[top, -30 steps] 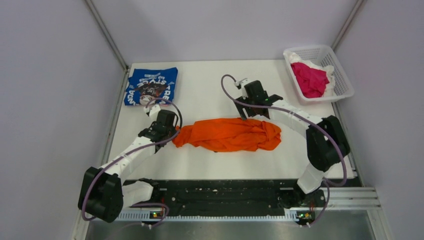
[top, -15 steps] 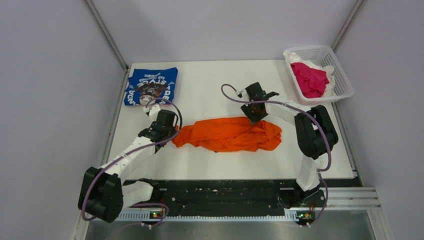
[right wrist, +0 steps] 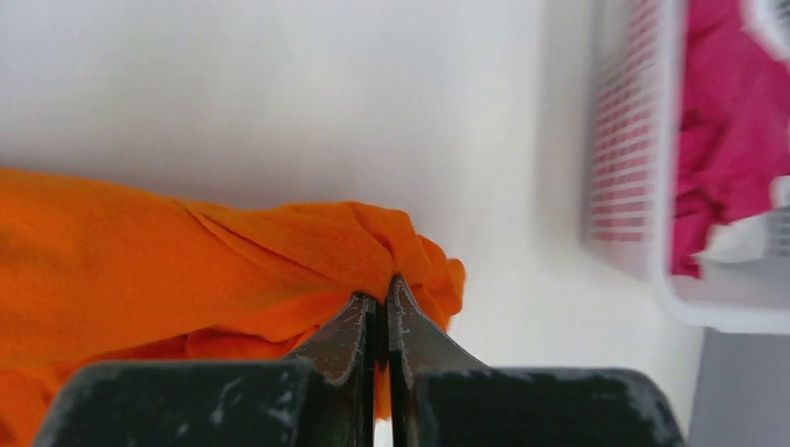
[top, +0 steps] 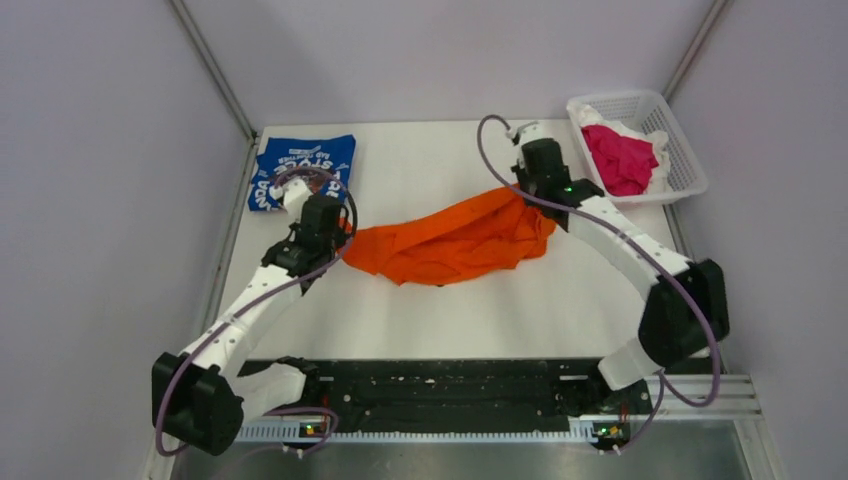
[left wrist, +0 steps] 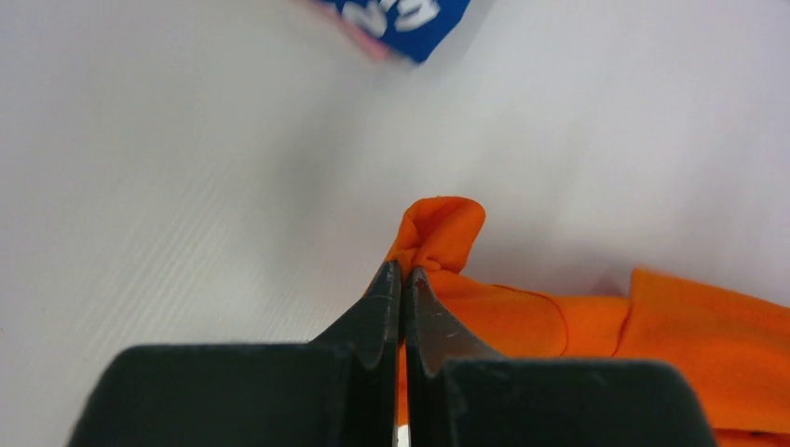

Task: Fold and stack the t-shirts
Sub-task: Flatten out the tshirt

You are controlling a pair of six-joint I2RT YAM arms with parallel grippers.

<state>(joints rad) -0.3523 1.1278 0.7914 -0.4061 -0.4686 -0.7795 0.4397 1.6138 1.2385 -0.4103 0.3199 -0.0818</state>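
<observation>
The orange t-shirt [top: 452, 242] hangs bunched over the middle of the table, stretched slantwise between my two grippers. My left gripper [top: 340, 232] is shut on its left end; the left wrist view shows a fold of orange t-shirt [left wrist: 447, 233] pinched at the left gripper [left wrist: 402, 272]. My right gripper [top: 527, 196] is shut on the shirt's far right end, with orange t-shirt [right wrist: 279, 251] bunched at the right gripper [right wrist: 382, 284]. The blue t-shirt [top: 303, 172], with white lettering and a dark print, lies folded at the far left corner; the blue t-shirt's corner [left wrist: 401, 17] shows in the left wrist view.
A white mesh basket [top: 684, 150] at the far right holds pink and white cloth [top: 618, 158]; the basket [right wrist: 643, 186] also shows in the right wrist view. Grey walls enclose the table on the left, back and right. A black rail [top: 450, 385] runs along the near edge.
My right gripper closed on the orange shirt's right end and lifted it. My left gripper drew the left end slightly back. The shirt now hangs slanted and stretched.
</observation>
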